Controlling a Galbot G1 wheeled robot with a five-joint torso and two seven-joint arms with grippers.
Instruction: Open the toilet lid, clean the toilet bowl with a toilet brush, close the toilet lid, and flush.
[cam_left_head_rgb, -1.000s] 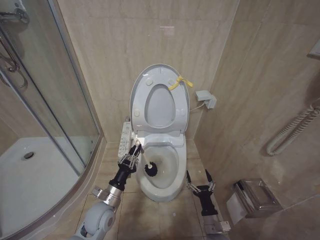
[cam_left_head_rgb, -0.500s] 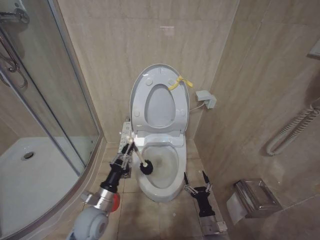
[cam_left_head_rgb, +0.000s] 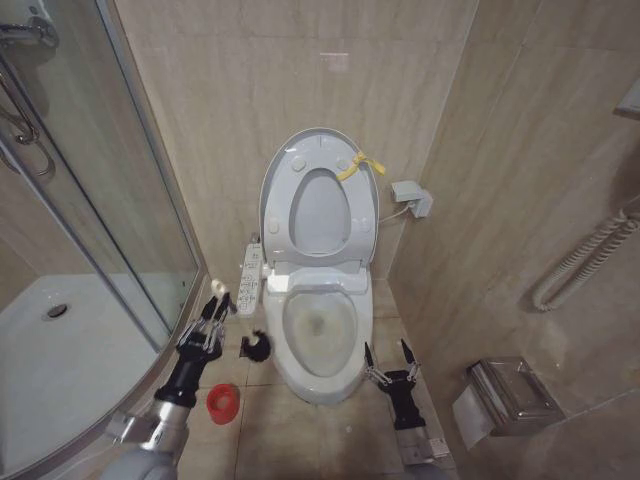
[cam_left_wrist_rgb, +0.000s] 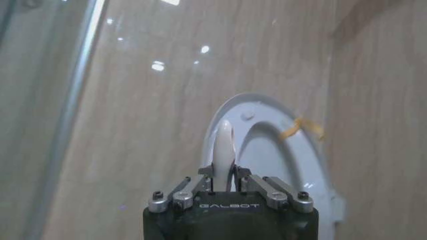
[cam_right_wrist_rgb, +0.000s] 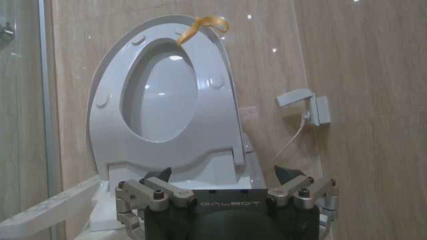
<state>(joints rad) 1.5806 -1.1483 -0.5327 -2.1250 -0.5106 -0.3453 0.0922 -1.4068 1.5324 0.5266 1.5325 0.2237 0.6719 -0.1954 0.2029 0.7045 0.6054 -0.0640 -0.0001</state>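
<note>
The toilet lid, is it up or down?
Up. The toilet lid stands raised against the wall, its yellow ribbon at the top, the toilet bowl uncovered.

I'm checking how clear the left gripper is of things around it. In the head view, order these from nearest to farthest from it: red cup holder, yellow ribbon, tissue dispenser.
1. The red cup holder, on the floor just below the left gripper.
2. The yellow ribbon, up on the raised toilet lid.
3. The tissue dispenser, on the far right wall.

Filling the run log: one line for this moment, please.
left claw: shut on thin white toilet brush, black head over floor beside white ceramic toilet bowl | glossy white toilet lid: up | right claw: open, idle
</note>
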